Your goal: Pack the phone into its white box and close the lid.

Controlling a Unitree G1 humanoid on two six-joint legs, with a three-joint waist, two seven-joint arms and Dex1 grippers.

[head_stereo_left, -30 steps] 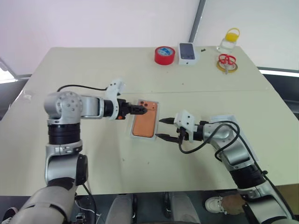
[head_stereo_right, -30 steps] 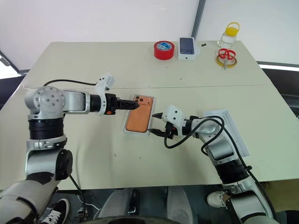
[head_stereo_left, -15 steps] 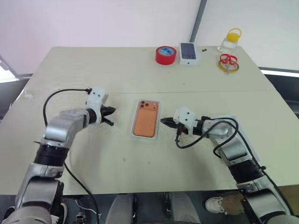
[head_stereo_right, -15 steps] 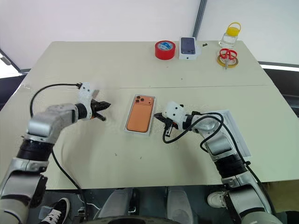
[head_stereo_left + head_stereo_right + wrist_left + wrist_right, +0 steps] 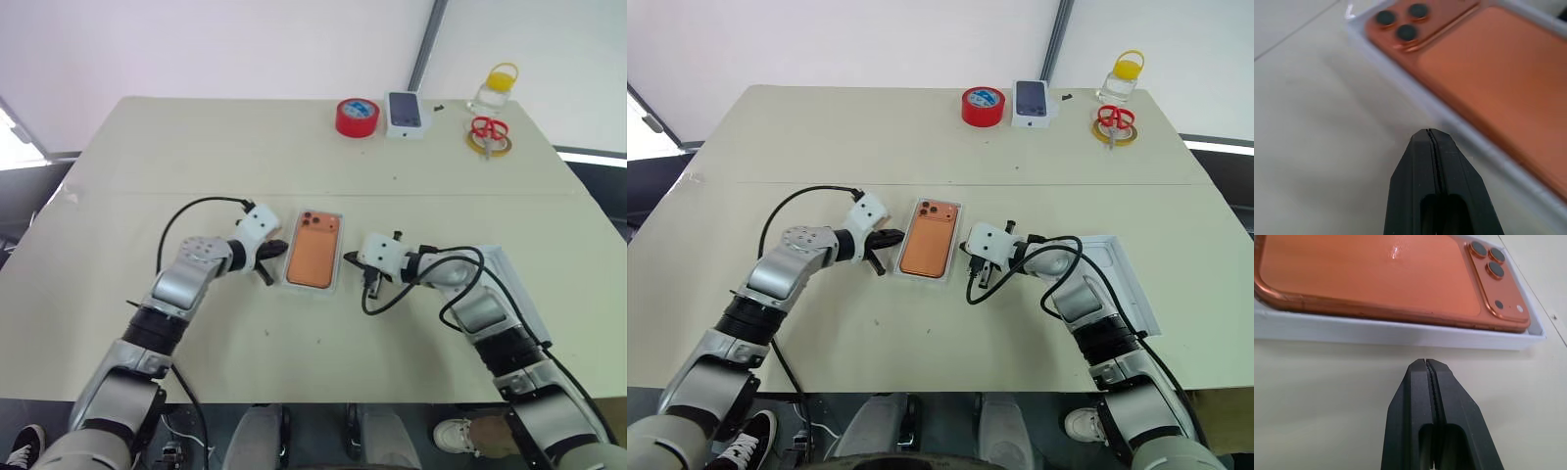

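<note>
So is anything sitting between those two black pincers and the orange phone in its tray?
Nothing visible. The left gripper and right gripper, both shut, point at opposite long sides of the white box holding the phone. Bare table lies before each tip. The lid lies farther right, beyond the right arm.

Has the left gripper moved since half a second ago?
Yes. The left gripper, jaws shut, has swung back in toward the white box holding the phone; it now sits close beside the box's left rim.

left claw [image 5: 1430, 133]: closed, low | right claw [image 5: 1426, 363]: closed, low
</note>
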